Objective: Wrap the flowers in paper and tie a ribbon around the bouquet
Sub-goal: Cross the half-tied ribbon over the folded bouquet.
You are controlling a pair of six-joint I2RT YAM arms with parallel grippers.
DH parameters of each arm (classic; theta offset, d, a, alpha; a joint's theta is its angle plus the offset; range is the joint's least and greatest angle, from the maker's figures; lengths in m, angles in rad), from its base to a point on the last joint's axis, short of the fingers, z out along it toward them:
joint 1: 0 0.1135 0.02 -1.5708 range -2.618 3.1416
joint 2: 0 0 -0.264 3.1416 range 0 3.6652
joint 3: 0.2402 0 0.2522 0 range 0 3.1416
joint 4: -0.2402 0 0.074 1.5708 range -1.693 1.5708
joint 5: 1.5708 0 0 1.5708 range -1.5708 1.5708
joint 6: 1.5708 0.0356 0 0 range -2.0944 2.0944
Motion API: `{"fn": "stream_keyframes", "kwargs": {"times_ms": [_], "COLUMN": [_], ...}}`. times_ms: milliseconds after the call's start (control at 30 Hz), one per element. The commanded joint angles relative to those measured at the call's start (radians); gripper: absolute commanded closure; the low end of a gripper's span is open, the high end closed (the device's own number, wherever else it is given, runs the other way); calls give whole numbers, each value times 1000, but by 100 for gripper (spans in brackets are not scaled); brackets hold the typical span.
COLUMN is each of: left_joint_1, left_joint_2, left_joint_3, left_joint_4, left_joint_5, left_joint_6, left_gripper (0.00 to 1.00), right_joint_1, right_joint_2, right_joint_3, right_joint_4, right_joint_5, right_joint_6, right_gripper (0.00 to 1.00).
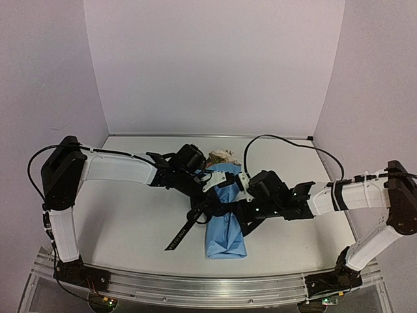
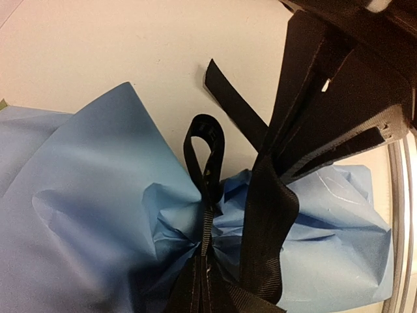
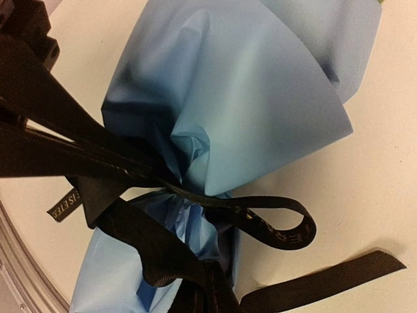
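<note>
The bouquet (image 1: 226, 236) lies in the middle of the table as a light blue paper (image 2: 85, 195) bundle, with cream flowers (image 1: 221, 156) showing at its far end. A black ribbon (image 1: 181, 236) is cinched round its waist. One loop (image 3: 280, 218) stands free and a tail (image 3: 326, 280) lies on the table. My left gripper (image 1: 210, 195) is over the waist from the left, shut on a ribbon strand (image 2: 207, 215). My right gripper (image 1: 242, 207) comes in from the right, shut on the wide strand (image 3: 140, 251). Most of the flowers are hidden inside the paper.
White walls close in the table at the back and on both sides. A metal rail (image 1: 195, 287) runs along the near edge. A black cable (image 1: 287, 140) arcs over the table behind my right arm.
</note>
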Motion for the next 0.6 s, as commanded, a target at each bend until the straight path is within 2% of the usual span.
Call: {"fn": "stream_keyframes", "kwargs": {"times_ms": [0, 367, 567], "left_joint_1": [-2, 29, 37], "left_joint_2": [-40, -123, -140], "left_joint_3": [-10, -103, -119], "left_joint_4": [62, 217, 231], "left_joint_5": [6, -36, -6], "left_joint_6": [-28, -149, -159], "left_gripper": [100, 100, 100], "right_joint_1": [-8, -18, -33], "right_joint_2": [-23, 30, 86], "right_joint_3": [-1, 15, 23], "right_joint_4": [93, 131, 180], "right_joint_5": [-38, -79, -92], "right_joint_6": [76, 149, 186], "right_gripper": [100, 100, 100]}}
